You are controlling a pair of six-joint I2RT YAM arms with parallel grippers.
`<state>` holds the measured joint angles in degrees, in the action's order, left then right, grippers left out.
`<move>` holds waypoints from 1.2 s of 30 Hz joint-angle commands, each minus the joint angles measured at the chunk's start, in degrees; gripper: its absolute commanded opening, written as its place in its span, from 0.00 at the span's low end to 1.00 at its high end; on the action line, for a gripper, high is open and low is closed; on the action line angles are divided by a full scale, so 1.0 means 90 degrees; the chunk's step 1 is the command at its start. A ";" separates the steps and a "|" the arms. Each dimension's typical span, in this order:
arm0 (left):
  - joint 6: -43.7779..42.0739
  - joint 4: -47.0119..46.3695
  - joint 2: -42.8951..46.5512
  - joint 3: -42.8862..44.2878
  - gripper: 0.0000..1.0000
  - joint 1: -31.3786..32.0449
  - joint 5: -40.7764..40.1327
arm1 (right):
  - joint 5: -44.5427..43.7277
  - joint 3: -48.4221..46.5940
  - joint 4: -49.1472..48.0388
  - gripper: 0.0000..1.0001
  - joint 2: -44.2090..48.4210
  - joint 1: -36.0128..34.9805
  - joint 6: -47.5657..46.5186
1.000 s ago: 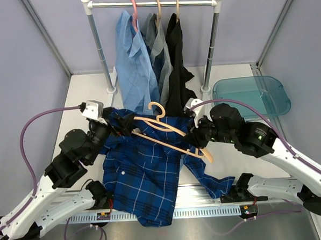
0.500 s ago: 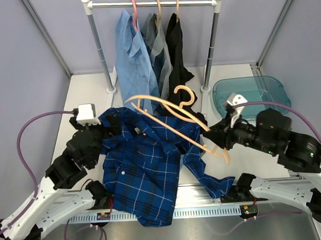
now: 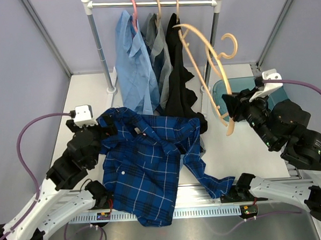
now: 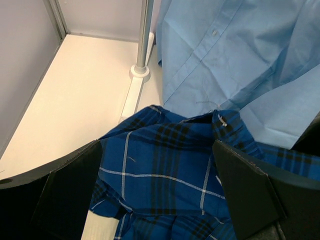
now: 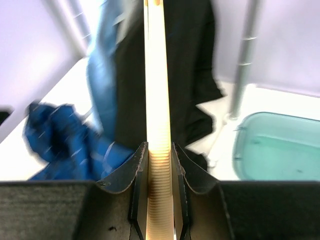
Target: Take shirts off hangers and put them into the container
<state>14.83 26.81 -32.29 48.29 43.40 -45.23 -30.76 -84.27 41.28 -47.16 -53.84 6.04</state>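
Observation:
The dark blue plaid shirt (image 3: 147,166) lies spread on the table, off its hanger. My right gripper (image 3: 230,106) is shut on a tan wooden hanger (image 3: 203,53) and holds it up in the air left of the teal container (image 3: 271,84). In the right wrist view the hanger's bar (image 5: 159,100) runs straight up between the closed jaws (image 5: 159,165). My left gripper (image 3: 106,129) stands open well above the plaid shirt's (image 4: 170,165) upper left edge, with nothing between its fingers (image 4: 75,195). The light blue (image 3: 133,62), grey (image 3: 159,50) and black (image 3: 176,65) shirts hang on the rail.
The white-and-steel rail stand (image 3: 154,2) crosses the back, its posts (image 3: 99,48) on feet on the table. A pink hanger (image 3: 134,11) and two tan ones (image 3: 158,4) hook over it. The plaid shirt's hem drapes over the near table edge (image 3: 155,217).
My right arm has swung the hanger up and to the right, away from the plaid shirt, toward the container. The left gripper has drawn back slightly and stays open.

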 commanded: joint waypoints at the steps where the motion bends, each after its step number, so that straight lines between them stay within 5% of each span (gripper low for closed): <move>1: -0.0017 -0.0205 -0.0152 -0.0161 0.99 -0.0076 -0.0023 | -0.1542 -0.0227 -0.1030 0.00 0.0025 0.0006 -0.0153; 9: -0.0075 -0.0264 -0.0172 -0.0356 0.99 -0.0173 0.0318 | -0.2324 -0.0656 -0.0749 0.00 -0.0579 0.0045 -0.0418; 17: -0.0144 -0.0254 0.0082 -0.0493 0.99 -0.0212 0.0397 | -0.0177 -0.0851 -0.0631 0.00 -0.1585 0.1830 0.0129; 21: -0.0173 -0.0254 0.0150 -0.0532 0.99 -0.0222 0.0426 | 0.0253 -0.1076 -0.0583 0.00 -0.1996 0.1969 0.0188; 36: 0.0041 -0.0254 0.0209 -0.0639 0.99 -0.1052 0.1148 | 0.0245 0.0643 -0.2262 0.00 -0.0572 0.1969 -0.0046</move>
<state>13.87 26.89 -30.48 42.61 35.44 -37.87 -26.89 -78.65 29.06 -55.13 -36.42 7.31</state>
